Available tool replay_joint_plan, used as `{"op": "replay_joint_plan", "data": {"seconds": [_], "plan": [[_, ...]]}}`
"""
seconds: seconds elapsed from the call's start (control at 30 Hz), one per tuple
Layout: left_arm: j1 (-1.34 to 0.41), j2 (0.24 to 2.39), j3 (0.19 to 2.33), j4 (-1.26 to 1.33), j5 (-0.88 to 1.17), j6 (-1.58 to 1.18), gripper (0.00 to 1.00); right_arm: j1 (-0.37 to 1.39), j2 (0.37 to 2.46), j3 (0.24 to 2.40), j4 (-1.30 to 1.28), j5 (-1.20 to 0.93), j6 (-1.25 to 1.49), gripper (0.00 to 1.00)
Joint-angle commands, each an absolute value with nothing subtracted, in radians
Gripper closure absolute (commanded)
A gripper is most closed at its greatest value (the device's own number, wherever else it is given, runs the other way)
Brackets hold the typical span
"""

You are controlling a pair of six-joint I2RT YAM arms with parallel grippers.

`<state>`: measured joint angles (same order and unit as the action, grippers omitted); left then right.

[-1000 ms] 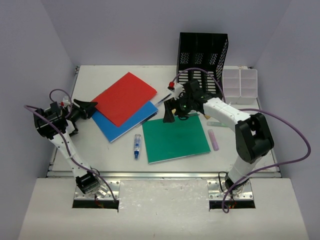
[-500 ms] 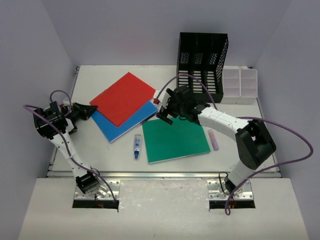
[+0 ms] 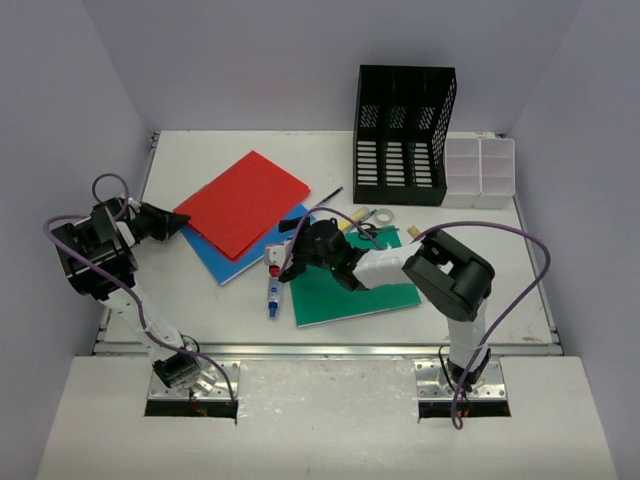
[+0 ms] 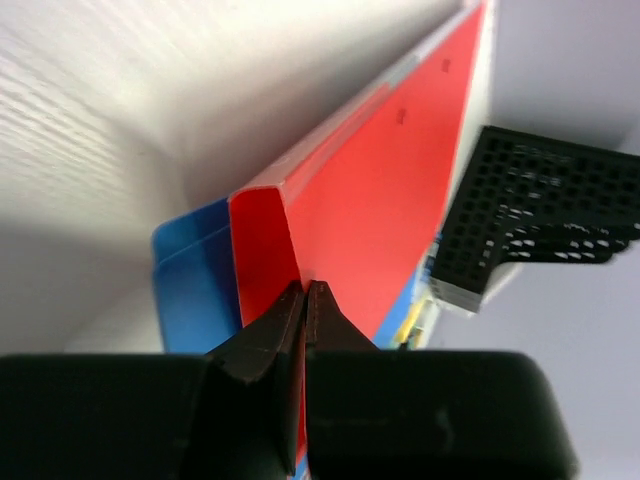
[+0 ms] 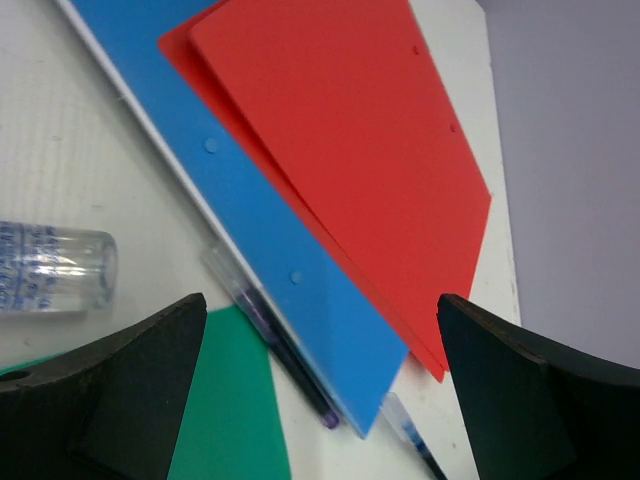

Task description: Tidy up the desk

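Observation:
On the white desk (image 3: 190, 300) a red folder (image 3: 243, 200) lies on a blue folder (image 3: 225, 258), with a green folder (image 3: 360, 285) to their right. My left gripper (image 3: 168, 222) is shut on the red folder's left corner; in the left wrist view its jaws (image 4: 305, 292) pinch the folder's edge (image 4: 400, 180), which is raised off the blue folder (image 4: 195, 290). My right gripper (image 3: 286, 248) stands open and low over the blue folder's right corner (image 5: 270, 240). Between its fingers (image 5: 130, 385) lie a purple pen (image 5: 290, 365) and a blue pen (image 5: 410, 435).
A black mesh file holder (image 3: 403, 135) stands at the back right, and a clear compartment box (image 3: 480, 172) sits beside it. A clear tube (image 3: 273, 292) lies left of the green folder. A tape roll (image 3: 383, 216) and scissors (image 3: 365, 232) lie in front of the holder.
My left gripper has shut on the red folder's corner. My right arm has swung from beside the file holder leftward and nearer, across the green folder to the blue folder's corner, staying open.

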<state>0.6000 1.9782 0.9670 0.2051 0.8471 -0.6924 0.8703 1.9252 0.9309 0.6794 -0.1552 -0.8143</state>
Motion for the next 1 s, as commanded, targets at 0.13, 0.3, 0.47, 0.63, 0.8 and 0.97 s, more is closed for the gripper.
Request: {"op": "replay_joint_plan", "data": {"seconds": [0.13, 0.3, 0.47, 0.63, 0.8, 0.97], "plan": [[0.589, 1.929, 1.106, -0.335, 0.695, -0.600, 1.00, 0.916, 2.066, 1.019, 0.989, -0.121, -0.814, 0.01], [0.587, 1.915, 1.107, -0.377, 0.713, -0.629, 1.00, 0.939, 2.125, 0.983, 1.181, -0.173, -0.846, 0.01], [0.586, 1.883, 1.138, -0.446, 0.724, -0.634, 1.00, 0.953, 2.140, 0.973, 1.186, -0.243, -0.861, 0.01], [0.584, 1.853, 1.154, -0.499, 0.730, -0.621, 1.00, 0.961, 2.112, 0.945, 1.094, -0.326, -0.890, 0.01], [0.584, 1.833, 1.141, -0.530, 0.739, -0.599, 1.00, 0.966, 2.073, 0.936, 0.918, -0.368, -0.939, 0.01], [0.584, 1.816, 1.116, -0.572, 0.727, -0.557, 1.00, 0.980, 2.124, 1.042, 0.778, -0.315, -0.973, 0.01]]}}
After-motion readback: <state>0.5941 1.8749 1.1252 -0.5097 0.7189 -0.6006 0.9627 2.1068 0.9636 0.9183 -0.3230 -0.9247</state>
